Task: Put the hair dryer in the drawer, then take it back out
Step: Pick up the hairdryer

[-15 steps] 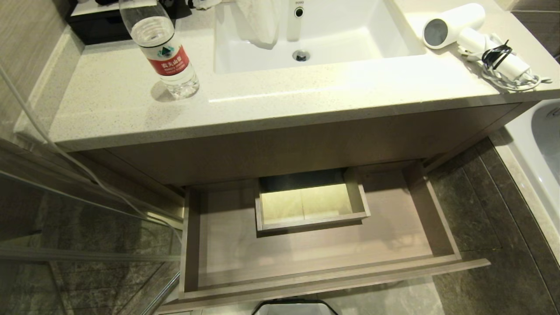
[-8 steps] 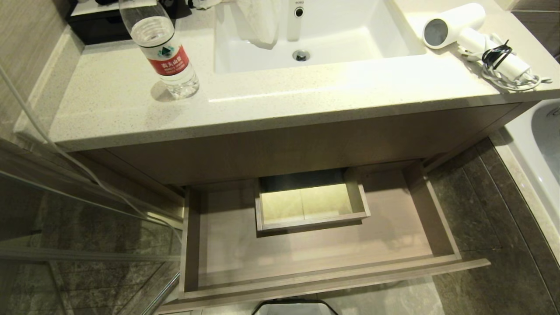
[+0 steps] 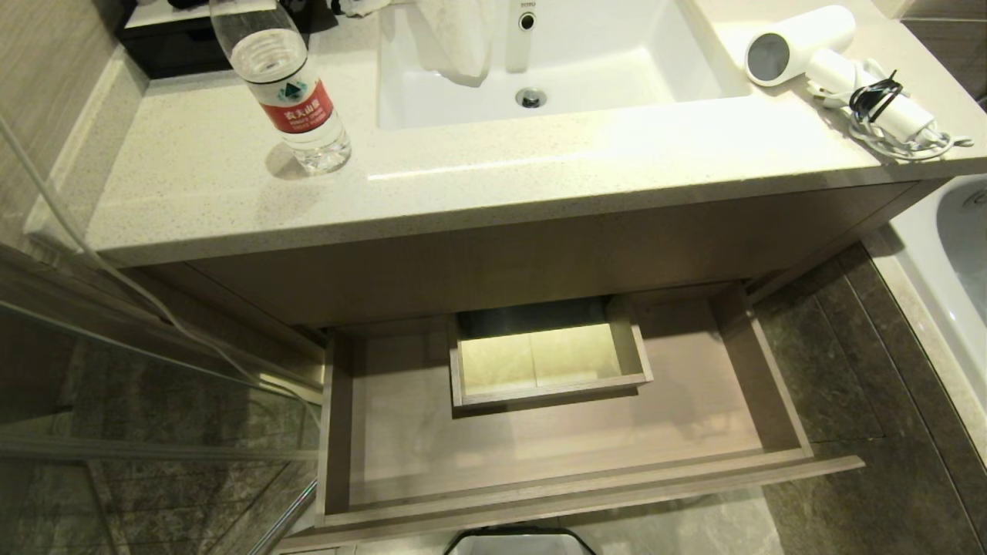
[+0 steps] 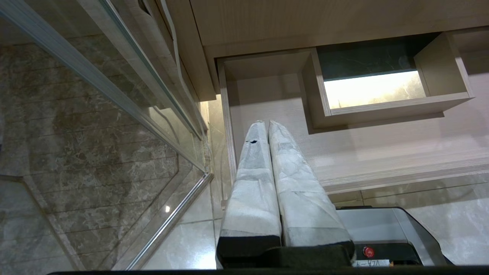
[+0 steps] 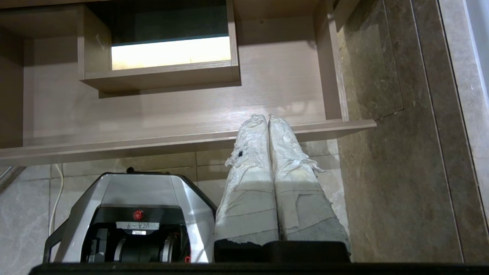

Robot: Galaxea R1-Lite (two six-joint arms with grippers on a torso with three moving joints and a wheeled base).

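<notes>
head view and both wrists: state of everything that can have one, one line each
drawer: pulled open, nothing loose inside
hair dryer: lying on the countertop right of the sink, cord bundled beside it
water bottle: upright on the countertop, left of the sink
sink: no water showing, a white cloth hanging into it
left gripper: shut, empty, over the drawer's left end
right gripper: shut, empty, at the drawer's front edge

No visible change: hair dryer (image 3: 802,45), drawer (image 3: 570,493) exactly as before.
</notes>
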